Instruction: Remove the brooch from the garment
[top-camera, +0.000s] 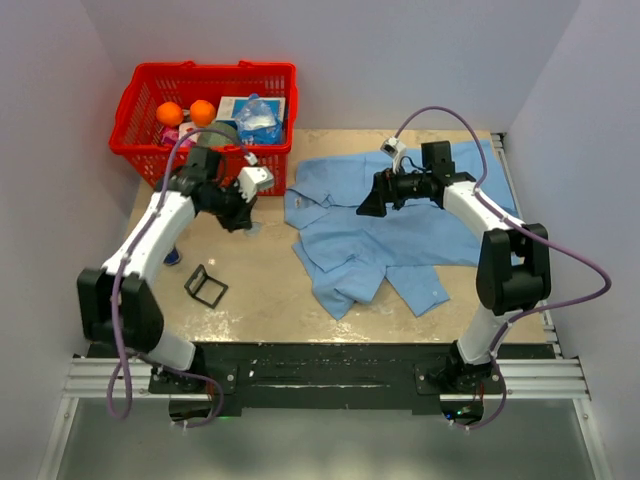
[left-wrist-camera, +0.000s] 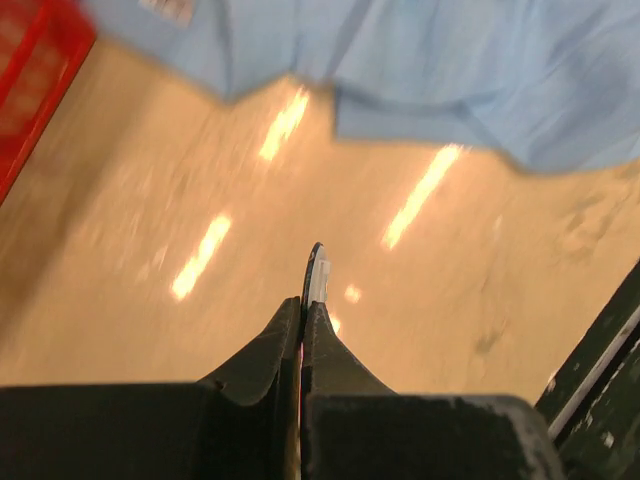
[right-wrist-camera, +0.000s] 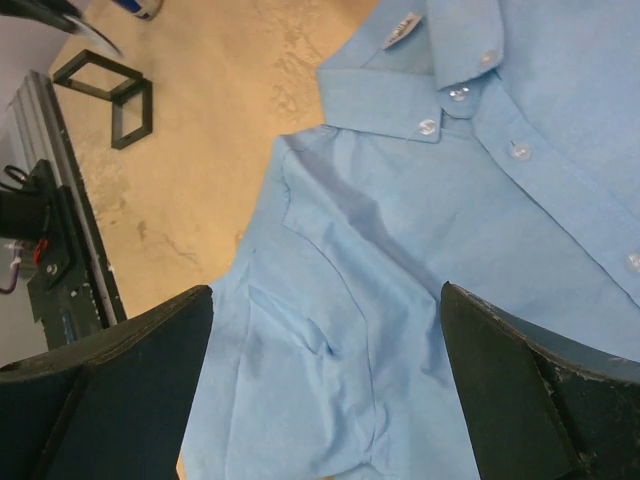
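left pincer (left-wrist-camera: 303, 315): closed on small dark sliver, probably the brooch (left-wrist-camera: 317, 272), blurry, over table (left-wrist-camera: 150, 200) | right pincer (right-wrist-camera: 325, 290): wide open above garment (right-wrist-camera: 520, 230)

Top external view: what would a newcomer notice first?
The light blue shirt lies rumpled at centre right, with the right gripper open above it. A red basket holding two oranges sits in the far left corner, the left gripper shut in front of it.

Light blue garment (top-camera: 400, 240), red basket (top-camera: 215, 67)
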